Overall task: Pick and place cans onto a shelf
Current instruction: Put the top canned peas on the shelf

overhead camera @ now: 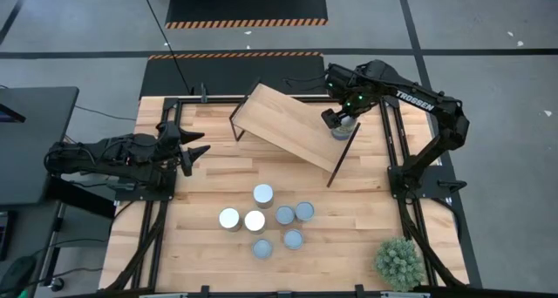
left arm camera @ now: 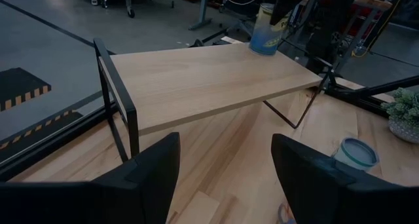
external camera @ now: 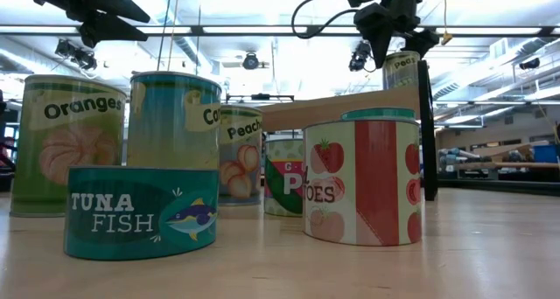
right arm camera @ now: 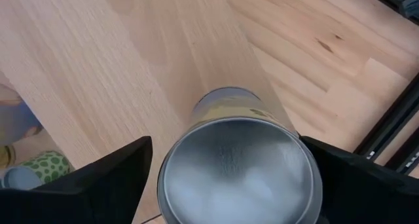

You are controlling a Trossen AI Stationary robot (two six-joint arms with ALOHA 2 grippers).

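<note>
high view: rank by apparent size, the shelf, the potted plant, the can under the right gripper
1. shelf, by far the largest.
2. potted plant, clearly smaller.
3. can on the shelf's far corner, smallest; the right gripper covers part of it, so its full outline is unsure.

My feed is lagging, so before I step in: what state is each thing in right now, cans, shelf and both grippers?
Light wooden shelf on dark metal legs: upright, askew, one can on it.
Silver-topped can on the shelf: upright at the shelf's end, between the right gripper's fingers.
Seven round tins on the table: upright, clustered, untouched.
Right gripper: open wide around the shelf can.
Left gripper: open, empty, facing the shelf.
</note>
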